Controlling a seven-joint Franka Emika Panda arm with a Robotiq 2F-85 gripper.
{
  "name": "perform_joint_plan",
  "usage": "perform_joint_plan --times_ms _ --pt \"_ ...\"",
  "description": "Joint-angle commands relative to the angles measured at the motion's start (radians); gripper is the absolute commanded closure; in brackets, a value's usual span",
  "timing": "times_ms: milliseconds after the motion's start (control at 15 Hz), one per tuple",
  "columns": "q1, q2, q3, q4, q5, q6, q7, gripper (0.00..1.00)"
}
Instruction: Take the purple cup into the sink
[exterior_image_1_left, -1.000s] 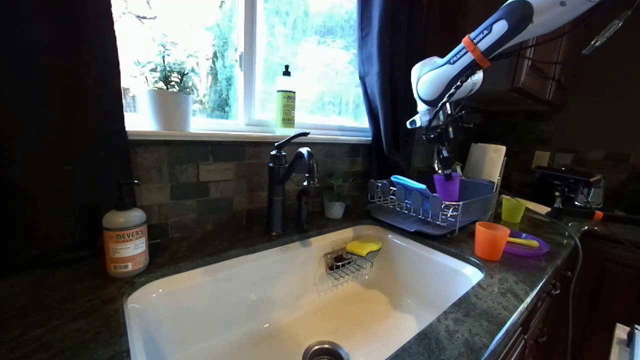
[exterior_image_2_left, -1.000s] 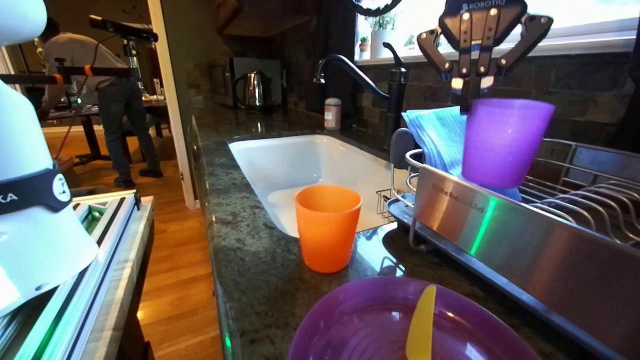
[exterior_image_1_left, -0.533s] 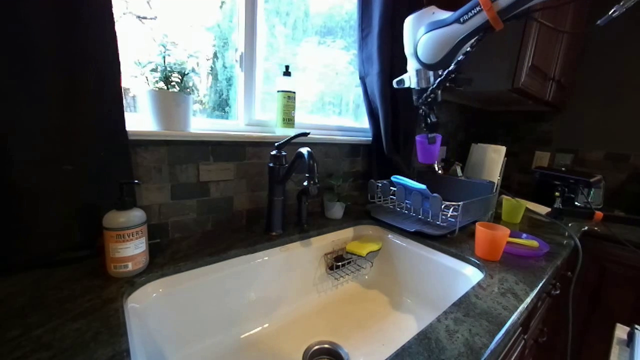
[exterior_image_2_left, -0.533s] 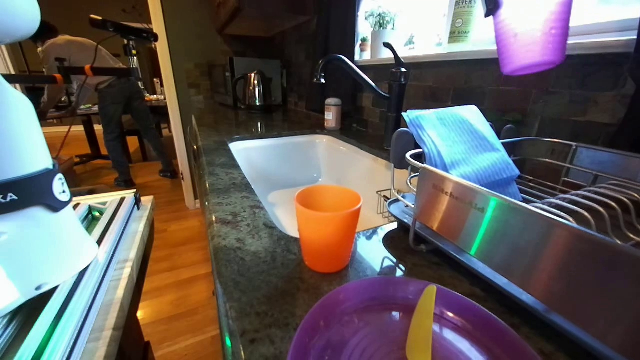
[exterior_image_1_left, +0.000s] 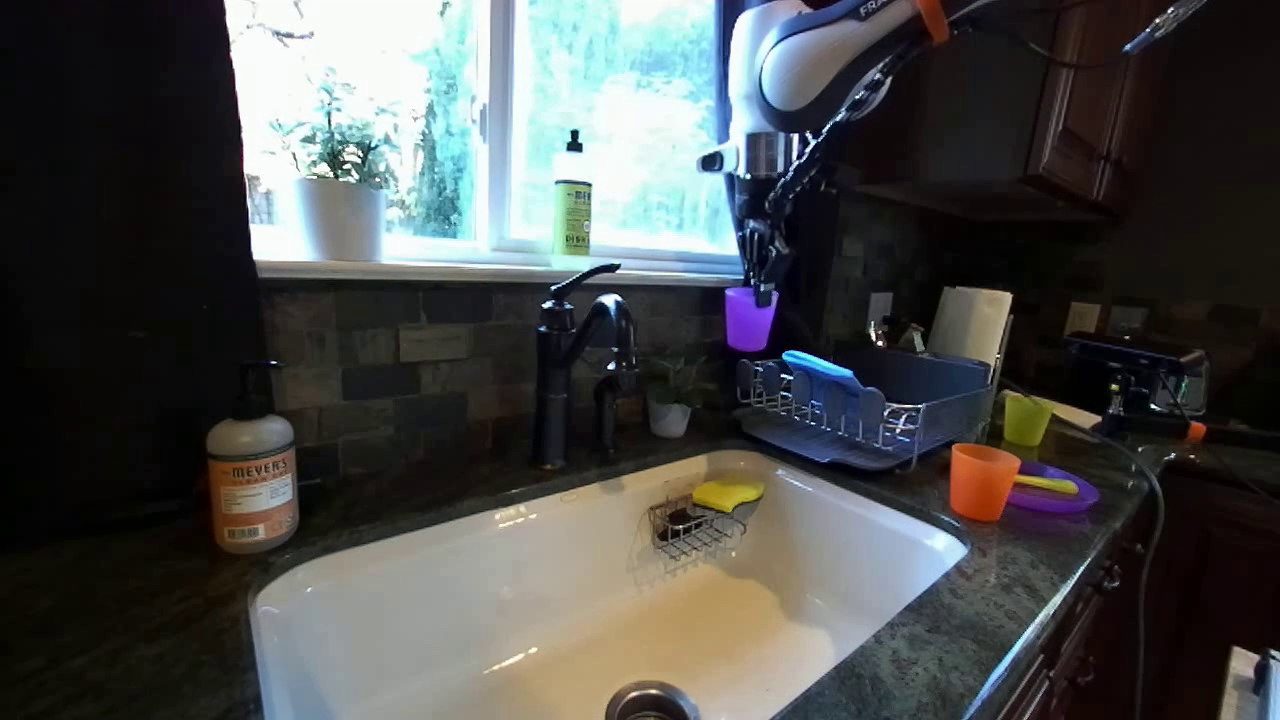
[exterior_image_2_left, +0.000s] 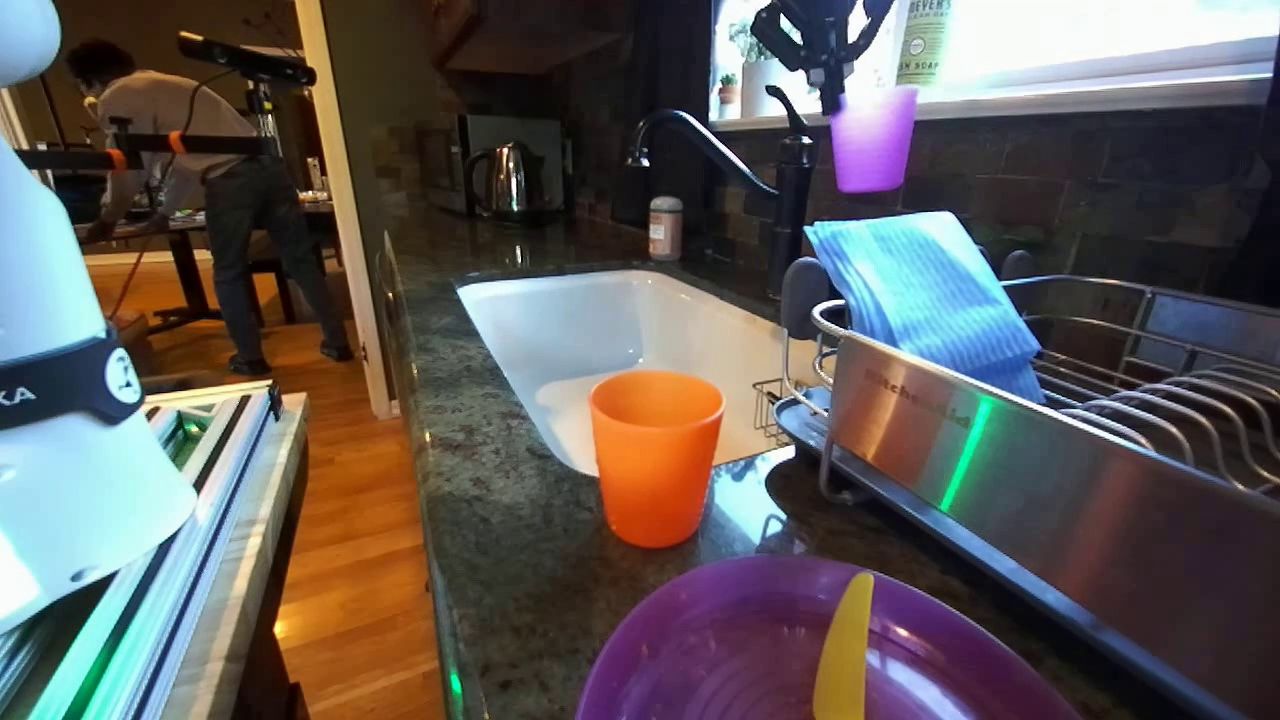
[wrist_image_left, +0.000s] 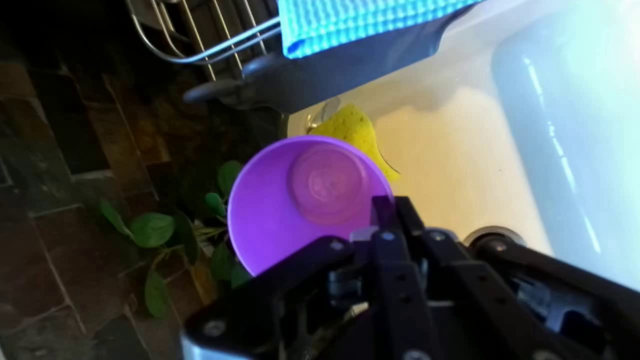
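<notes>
In the wrist view, the gripper (wrist_image_left: 395, 207) covers partly the purple cup (wrist_image_left: 280, 205), and the right edge cuts the sink (wrist_image_left: 470, 165)

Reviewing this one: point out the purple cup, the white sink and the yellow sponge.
Purple cup (exterior_image_1_left: 748, 325): in an exterior view, on its outer wall.
White sink (exterior_image_1_left: 690, 625): in an exterior view, on the basin's bare floor.
Yellow sponge (wrist_image_left: 354, 125): in the wrist view, on its exposed yellow face.

The orange-labelled bottle (exterior_image_1_left: 252, 485) reads MEYER'S, the dish rack (exterior_image_2_left: 1060, 510) KitchenAid.
</notes>
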Motion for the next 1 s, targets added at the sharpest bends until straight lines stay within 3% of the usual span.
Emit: perform_joint_plan --times_ms 0,200,467,800,933 --pt "0.002 0.008 -0.002 0.002 0.009 -0.001 -0.016 0.96" --pt "-0.003 0.012 -0.006 0.003 0.015 0.000 -0.038 0.99" --pt "0.039 0.080 0.036 -0.006 0.031 0.021 -0.003 0.99" --pt "0.109 0.132 0.097 -0.049 0.020 0.080 0.194 0.99" --pt "0.125 0.129 0.094 -0.089 0.003 0.103 0.335 0.99"
